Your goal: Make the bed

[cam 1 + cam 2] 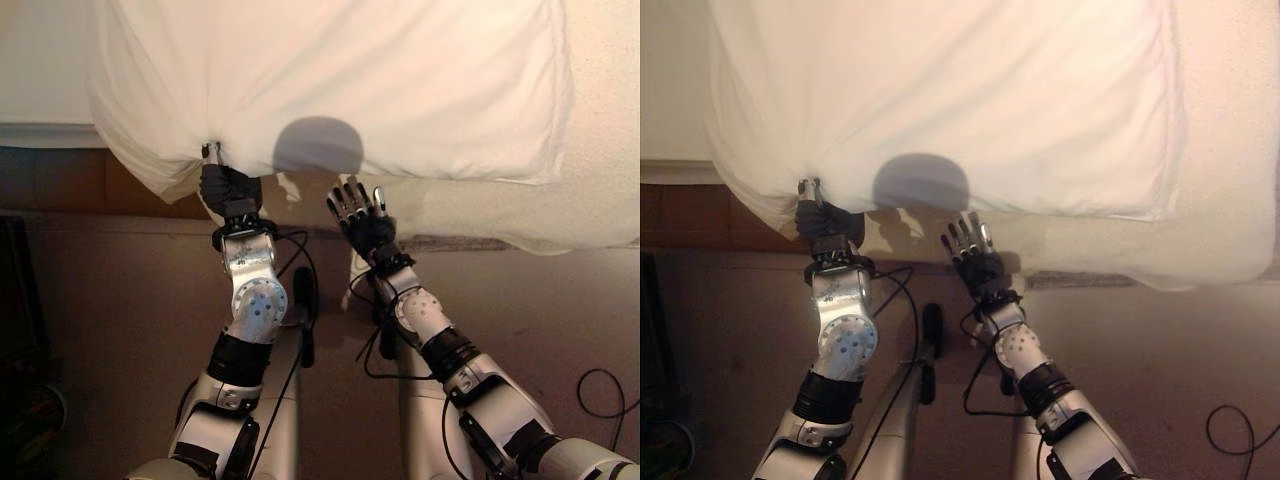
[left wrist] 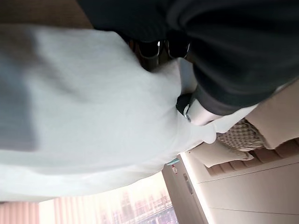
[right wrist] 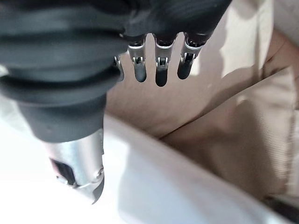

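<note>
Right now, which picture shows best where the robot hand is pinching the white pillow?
The left eye view: the left robot hand bunches the white pillow's near edge, creases fanning out. The right eye view shows the same. The left wrist view shows cloth against the fingers. The right robot hand is open, holding nothing.

Left hand point(image 1: 228, 187) raised, wrist straight, fingers curled tight in a pinch; right hand point(image 1: 358, 212) raised beside it, palm forward, fingers point(image 3: 160, 74) straight and spread, holding nothing.

Silver-grey arms, dark ribbed wrist covers, dark-tipped silver fingers point(image 3: 160, 70).
</note>
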You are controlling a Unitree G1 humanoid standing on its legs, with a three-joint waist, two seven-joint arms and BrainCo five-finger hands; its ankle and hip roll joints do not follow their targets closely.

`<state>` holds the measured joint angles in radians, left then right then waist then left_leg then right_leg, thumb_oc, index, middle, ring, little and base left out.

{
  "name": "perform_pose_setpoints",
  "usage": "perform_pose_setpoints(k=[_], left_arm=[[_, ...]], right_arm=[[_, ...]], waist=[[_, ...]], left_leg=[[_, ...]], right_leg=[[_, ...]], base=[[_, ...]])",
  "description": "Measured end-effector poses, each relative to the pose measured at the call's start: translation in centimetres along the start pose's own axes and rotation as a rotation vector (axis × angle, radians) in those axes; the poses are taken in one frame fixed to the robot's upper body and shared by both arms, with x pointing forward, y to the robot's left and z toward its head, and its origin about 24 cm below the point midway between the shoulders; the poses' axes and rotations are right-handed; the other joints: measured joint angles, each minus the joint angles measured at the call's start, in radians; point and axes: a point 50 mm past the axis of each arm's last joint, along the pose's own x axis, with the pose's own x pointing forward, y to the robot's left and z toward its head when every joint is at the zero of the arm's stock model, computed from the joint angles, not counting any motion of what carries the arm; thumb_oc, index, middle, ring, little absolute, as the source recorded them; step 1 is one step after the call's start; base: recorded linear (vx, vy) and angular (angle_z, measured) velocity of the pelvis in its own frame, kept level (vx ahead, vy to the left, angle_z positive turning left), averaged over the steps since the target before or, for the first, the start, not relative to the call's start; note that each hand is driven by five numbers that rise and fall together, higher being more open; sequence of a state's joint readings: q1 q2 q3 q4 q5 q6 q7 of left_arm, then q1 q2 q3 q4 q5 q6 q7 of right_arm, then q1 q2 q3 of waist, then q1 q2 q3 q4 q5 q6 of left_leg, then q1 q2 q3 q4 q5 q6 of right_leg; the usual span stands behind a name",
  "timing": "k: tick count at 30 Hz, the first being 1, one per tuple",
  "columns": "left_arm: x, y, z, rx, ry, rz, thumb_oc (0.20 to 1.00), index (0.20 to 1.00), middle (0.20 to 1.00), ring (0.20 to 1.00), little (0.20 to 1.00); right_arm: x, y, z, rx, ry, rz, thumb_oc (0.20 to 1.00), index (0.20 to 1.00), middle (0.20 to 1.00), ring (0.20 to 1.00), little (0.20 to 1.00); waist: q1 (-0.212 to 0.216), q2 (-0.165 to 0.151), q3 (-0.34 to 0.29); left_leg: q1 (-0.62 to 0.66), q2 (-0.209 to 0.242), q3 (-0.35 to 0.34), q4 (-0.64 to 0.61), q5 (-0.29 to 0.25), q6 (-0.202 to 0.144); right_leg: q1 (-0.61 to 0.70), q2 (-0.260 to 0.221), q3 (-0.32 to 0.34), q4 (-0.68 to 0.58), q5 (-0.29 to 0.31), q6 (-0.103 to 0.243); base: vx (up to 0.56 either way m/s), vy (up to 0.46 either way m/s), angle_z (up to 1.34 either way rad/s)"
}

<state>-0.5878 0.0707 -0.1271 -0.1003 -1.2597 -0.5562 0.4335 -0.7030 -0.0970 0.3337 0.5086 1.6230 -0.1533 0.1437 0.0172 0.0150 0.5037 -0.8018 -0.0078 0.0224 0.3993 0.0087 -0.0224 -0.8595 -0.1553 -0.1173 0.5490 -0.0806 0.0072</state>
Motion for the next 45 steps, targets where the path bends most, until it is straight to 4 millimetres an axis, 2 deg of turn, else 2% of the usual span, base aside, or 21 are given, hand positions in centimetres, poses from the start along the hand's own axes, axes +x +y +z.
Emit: perform_pose_setpoints(k=[7,11,18,27,32,35,36,37,38,42,43,44,45], left_arm=[[0.1,0.2,0.8,0.053,-0.052,0.029,0.200,0.200,0.200,0.200,0.200],[0.2,0.2,0.9,0.060,-0.054,0.039,0.200,0.200,0.200,0.200,0.200],[0.2,0.6,1.9,0.138,-0.104,0.064,0.200,0.200,0.200,0.200,0.200],[1.0,1.8,4.4,0.206,-0.200,0.187,0.200,0.200,0.200,0.200,0.200],[1.6,2.8,6.0,0.311,-0.268,0.238,0.200,0.200,0.200,0.200,0.200],[1.8,3.0,6.9,0.317,-0.300,0.268,0.200,0.200,0.200,0.200,0.200],[1.9,3.0,7.0,0.323,-0.304,0.270,0.200,0.200,0.200,0.200,0.200],[1.9,3.0,7.1,0.323,-0.306,0.270,0.200,0.200,0.200,0.200,0.200],[1.9,3.0,7.1,0.324,-0.307,0.272,0.200,0.200,0.200,0.200,0.200],[1.8,3.2,7.2,0.326,-0.308,0.272,0.200,0.200,0.200,0.200,0.200],[1.8,3.2,7.2,0.326,-0.306,0.266,0.376,0.376,0.376,0.376,0.376],[1.8,3.2,7.3,0.328,-0.306,0.264,0.442,0.442,0.442,0.442,0.442],[1.6,3.5,7.4,0.333,-0.308,0.265,0.558,0.558,0.558,0.558,0.558]], right_arm=[[0.8,1.1,1.8,0.024,-0.086,0.033,1.000,1.000,1.000,1.000,1.000],[1.4,2.1,4.0,0.043,-0.183,0.060,1.000,1.000,1.000,1.000,1.000],[1.6,3.1,6.8,0.053,-0.303,0.064,1.000,1.000,1.000,1.000,1.000],[0.8,4.2,9.2,0.044,-0.401,0.044,1.000,1.000,1.000,1.000,1.000],[0.5,3.9,10.0,0.014,-0.416,0.006,1.000,1.000,1.000,1.000,1.000],[0.4,3.9,10.2,0.011,-0.428,-0.006,1.000,1.000,1.000,1.000,1.000],[0.3,3.8,10.3,0.011,-0.432,-0.014,0.479,0.479,0.479,0.479,0.479],[0.3,3.7,10.4,0.010,-0.433,-0.018,0.235,0.235,0.235,0.235,0.235],[0.1,3.6,10.6,0.012,-0.441,-0.022,0.200,0.200,0.200,0.200,0.200],[-0.1,3.4,10.9,0.016,-0.456,-0.028,0.200,0.200,0.200,0.200,0.200],[-0.1,3.5,10.9,0.016,-0.456,-0.022,0.200,0.200,0.200,0.200,0.200],[-0.2,3.6,10.9,0.016,-0.457,-0.016,0.200,0.200,0.200,0.200,0.200],[-0.2,3.8,10.9,0.017,-0.457,-0.003,0.200,0.200,0.200,0.200,0.200]], waist=[[0.004,0.012,0.006],[0.027,0.018,0.007],[0.027,0.020,0.007],[0.022,0.043,0.008],[0.022,0.045,0.007],[0.021,0.045,0.007],[0.021,0.045,0.007],[0.021,0.045,0.007],[0.022,0.045,0.007],[0.021,0.045,0.007],[0.021,0.045,0.007],[0.021,0.045,0.007],[0.021,0.045,0.007]], left_leg=[[0.000,-0.002,0.001,0.000,0.000,0.000],[0.001,-0.002,0.002,0.001,0.000,0.000],[0.000,-0.002,0.003,-0.001,0.000,0.000],[0.000,0.000,0.006,0.002,-0.001,-0.001],[0.000,0.004,0.012,0.010,-0.006,-0.003],[0.000,0.007,0.023,0.011,-0.007,-0.003],[0.000,0.008,0.024,0.012,-0.008,-0.004],[0.000,0.009,0.025,0.012,-0.009,-0.004],[0.000,0.010,0.026,0.012,-0.009,-0.005],[0.000,0.013,0.027,0.013,-0.010,-0.006],[0.000,0.013,0.027,0.012,-0.010,-0.006],[0.000,0.013,0.027,0.012,-0.010,-0.006],[0.000,0.013,0.027,0.012,-0.010,-0.006]], right_leg=[[-0.003,-0.004,-0.001,0.010,-0.006,0.000],[-0.007,-0.004,0.000,0.015,-0.008,-0.003],[-0.008,-0.005,0.001,0.015,-0.008,-0.003],[-0.010,-0.004,0.003,0.018,-0.010,-0.004],[-0.012,0.000,0.010,0.022,-0.011,-0.006],[-0.019,0.002,0.020,0.026,-0.010,-0.006],[-0.020,0.004,0.022,0.027,-0.010,-0.006],[-0.020,0.005,0.023,0.026,-0.010,-0.006],[-0.020,0.007,0.024,0.026,-0.010,-0.006],[-0.021,0.010,0.024,0.025,-0.010,-0.007],[-0.021,0.010,0.024,0.025,-0.010,-0.007],[-0.021,0.010,0.024,0.025,-0.010,-0.007],[-0.021,0.010,0.024,0.025,-0.010,-0.007]], base=[[0.00,0.013,0.02],[0.00,0.000,0.00],[0.00,0.000,0.00],[0.00,0.000,0.00],[0.00,0.005,-0.03],[0.00,-0.005,-0.08],[0.00,-0.008,-0.04],[0.00,-0.009,-0.04],[0.00,0.000,0.00],[0.00,0.000,0.00],[0.00,0.000,0.00],[0.00,0.000,0.00],[0.00,0.000,0.00]])
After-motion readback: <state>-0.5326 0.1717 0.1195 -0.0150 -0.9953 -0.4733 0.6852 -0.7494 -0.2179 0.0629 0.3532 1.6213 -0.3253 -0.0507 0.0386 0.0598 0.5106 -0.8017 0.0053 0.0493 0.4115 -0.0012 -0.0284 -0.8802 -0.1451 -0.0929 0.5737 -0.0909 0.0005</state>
